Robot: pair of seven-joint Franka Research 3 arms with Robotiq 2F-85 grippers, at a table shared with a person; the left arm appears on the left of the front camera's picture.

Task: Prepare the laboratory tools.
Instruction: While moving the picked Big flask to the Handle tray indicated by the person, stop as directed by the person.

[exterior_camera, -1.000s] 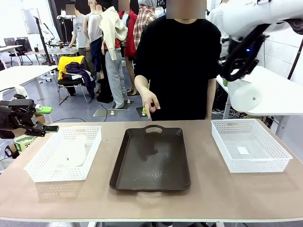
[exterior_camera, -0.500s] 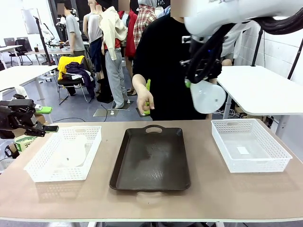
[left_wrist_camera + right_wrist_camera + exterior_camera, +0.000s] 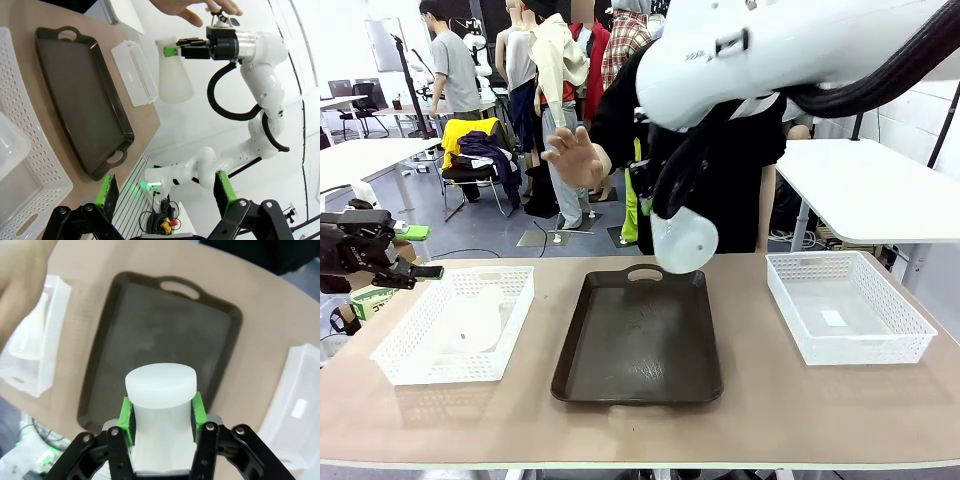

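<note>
**Flask arriving over the tray**

Jaws of the right gripper [image 3: 161, 412] clamp the neck of one flask [image 3: 160, 382], which hangs tilted above the tray [image 3: 635, 345] at its 12 o'clock handle. It is best levelled and lowered base-flat, clear of the person's hand [image 3: 572, 155] at 10 o'clock. The left gripper [image 3: 165, 192] gapes wide and empty. The second flask [image 3: 470, 320] lies in the basket [image 3: 395, 355] at 9 o'clock. A second ago the carried flask hung out at 2 o'clock.

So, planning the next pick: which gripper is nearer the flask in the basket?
Left. The left gripper sits beside that flask's basket; the right gripper holds another flask over the tray.
</note>
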